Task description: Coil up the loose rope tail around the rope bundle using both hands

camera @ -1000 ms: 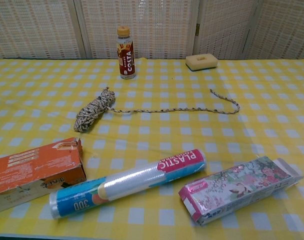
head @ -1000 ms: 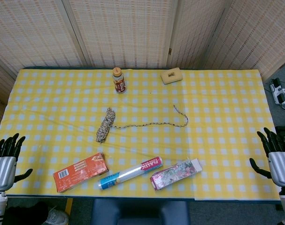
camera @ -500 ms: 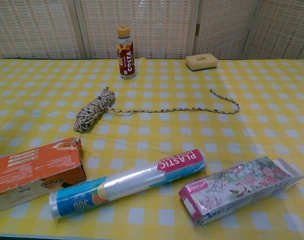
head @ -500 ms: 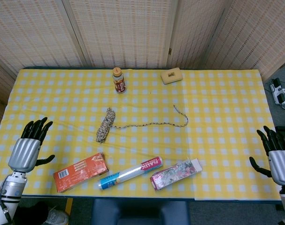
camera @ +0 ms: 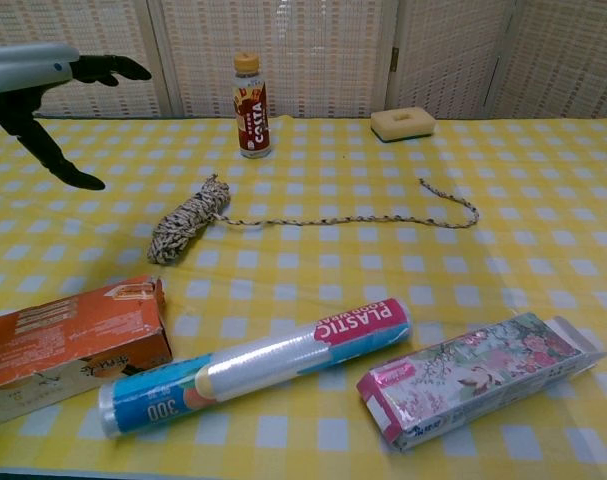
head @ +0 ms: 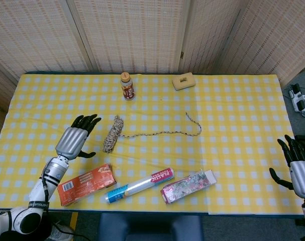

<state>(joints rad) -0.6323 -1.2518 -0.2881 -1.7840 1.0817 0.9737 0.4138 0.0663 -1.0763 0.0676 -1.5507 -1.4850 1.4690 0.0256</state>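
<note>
The left hand is moving in, fingers spread and empty, just left of the rope bundle; the right hand is waiting wide and empty.

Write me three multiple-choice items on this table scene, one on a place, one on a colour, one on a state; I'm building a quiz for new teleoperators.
1. Where does the sponge lie?
A. at the far edge, right of the bottle
B. on the orange box
C. beside the plastic wrap roll

2. What colour is the bottle's cap?
A. blue
B. orange
C. green

3. How is the rope tail now?
A. wound around the rope bundle
B. stretched loose across the cloth
C. held in the left hand

Answers:
1. A: it sits near the back edge, to the bottle's right.
2. B: the cap shows orange in both views.
3. B: it trails right from the bundle; the left hand is open beside the bundle, and the right hand is open at the table's right edge.
</note>
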